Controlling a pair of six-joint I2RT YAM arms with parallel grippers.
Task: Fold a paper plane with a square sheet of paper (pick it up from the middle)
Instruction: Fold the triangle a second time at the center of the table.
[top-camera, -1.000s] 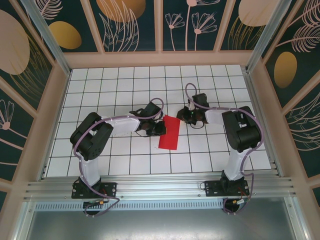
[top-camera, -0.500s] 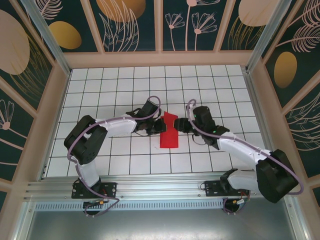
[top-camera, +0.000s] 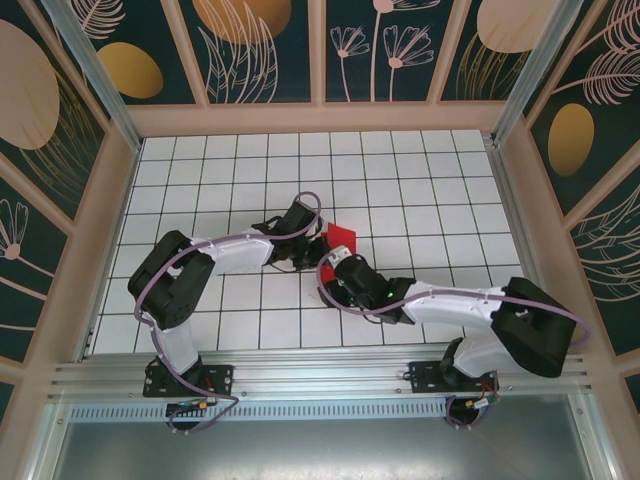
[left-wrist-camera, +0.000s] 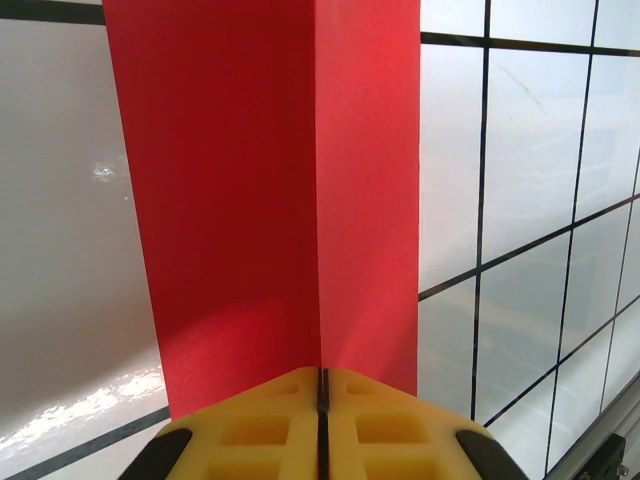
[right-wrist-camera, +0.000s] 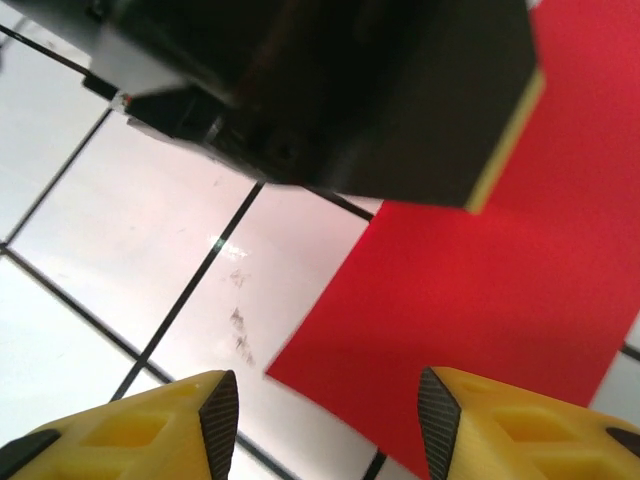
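The square sheet of paper (left-wrist-camera: 250, 190) is bright red and folded along a centre crease. My left gripper (left-wrist-camera: 322, 378) is shut on its near edge at the crease. From above, the left gripper (top-camera: 318, 248) sits at the sheet's left side, and a bit of the red sheet (top-camera: 342, 236) shows beyond the arms. My right gripper (right-wrist-camera: 328, 425) hovers open over the sheet's corner (right-wrist-camera: 480, 290), with nothing between its fingers. From above, the right gripper (top-camera: 333, 268) covers the near part of the sheet.
The white gridded table (top-camera: 420, 180) is walled by a wooden frame (top-camera: 320, 118). The left gripper's dark body (right-wrist-camera: 330, 90) hangs close above the right gripper's fingers. The right arm (top-camera: 450, 300) lies across the near right tiles.
The right arm has swung from the sheet's right side round to its near side, covering the lower part, and its jaws have opened wider. The left gripper has kept its hold.
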